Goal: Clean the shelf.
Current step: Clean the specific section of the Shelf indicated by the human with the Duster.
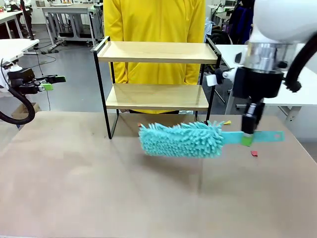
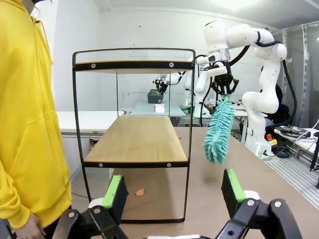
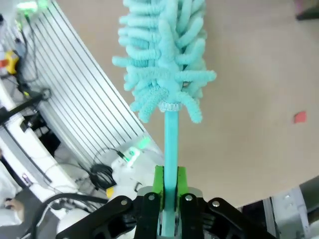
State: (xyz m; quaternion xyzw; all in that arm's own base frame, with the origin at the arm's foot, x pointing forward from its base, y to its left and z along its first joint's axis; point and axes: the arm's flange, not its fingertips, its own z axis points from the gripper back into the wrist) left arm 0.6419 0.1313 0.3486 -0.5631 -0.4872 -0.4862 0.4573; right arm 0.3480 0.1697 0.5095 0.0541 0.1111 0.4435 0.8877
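Ideally, with the right gripper (image 1: 246,135) clamped on the duster (image 1: 181,140) handle and the left gripper (image 1: 52,83) standing open, the head should sweep each shelf (image 1: 157,52) board flat, clearing the rails.

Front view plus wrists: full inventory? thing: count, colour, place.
shelf: 1, light wood boards in black frame, far side of table
microfibre duster: 1, teal, held in front of shelf
red scrap: 1, red, on table near duster handle
orange scrap: 1, orange, on table under shelf
table: 1, tan
person: 1, yellow top, behind shelf
left pincer: 1, black, green pads, open, left edge
right pincer: 1, black, green pads, shut on duster handle
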